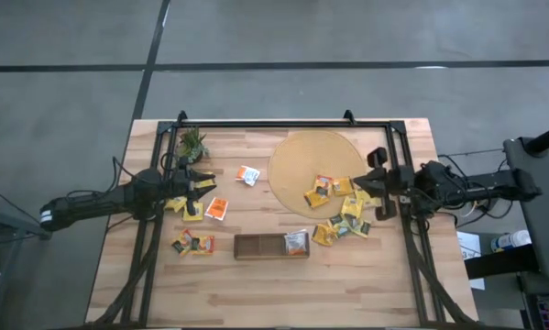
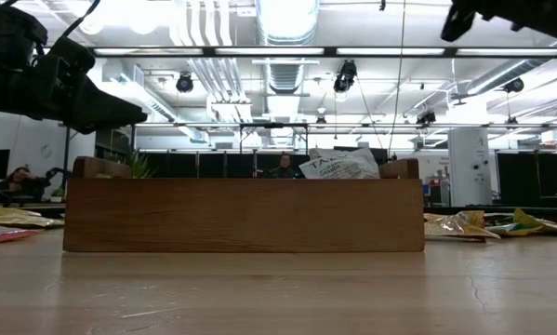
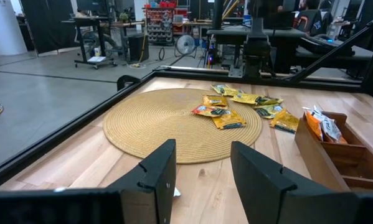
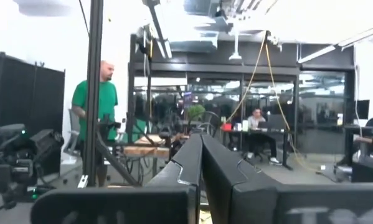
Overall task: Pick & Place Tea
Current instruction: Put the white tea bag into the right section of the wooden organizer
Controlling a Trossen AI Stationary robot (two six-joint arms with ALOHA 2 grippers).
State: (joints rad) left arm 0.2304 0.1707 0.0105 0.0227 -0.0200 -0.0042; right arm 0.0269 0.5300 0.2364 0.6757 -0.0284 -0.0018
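Yellow tea sachets [image 1: 324, 191] lie on the near right part of the round woven mat [image 1: 297, 156], and more [image 1: 345, 223] spill off it onto the wood. Other sachets [image 1: 192, 243] lie at the left, among them an orange one [image 1: 217, 209] and a white one [image 1: 248, 174]. One sachet [image 2: 341, 165] stands in the brown tray [image 1: 260, 247]. My left gripper [image 3: 202, 180] hovers open over the left sachets, nothing between its fingers, facing the mat. My right gripper [image 4: 202, 171] is shut and empty at the table's right edge [image 1: 373, 185], tipped upward toward the room.
A small green plant [image 1: 193, 142] stands at the far left. A black frame [image 1: 283, 124] runs round the table's far and side edges. Bare wood [image 1: 283, 293] lies along the near edge. A person in a green shirt [image 4: 96, 106] stands in the room beyond.
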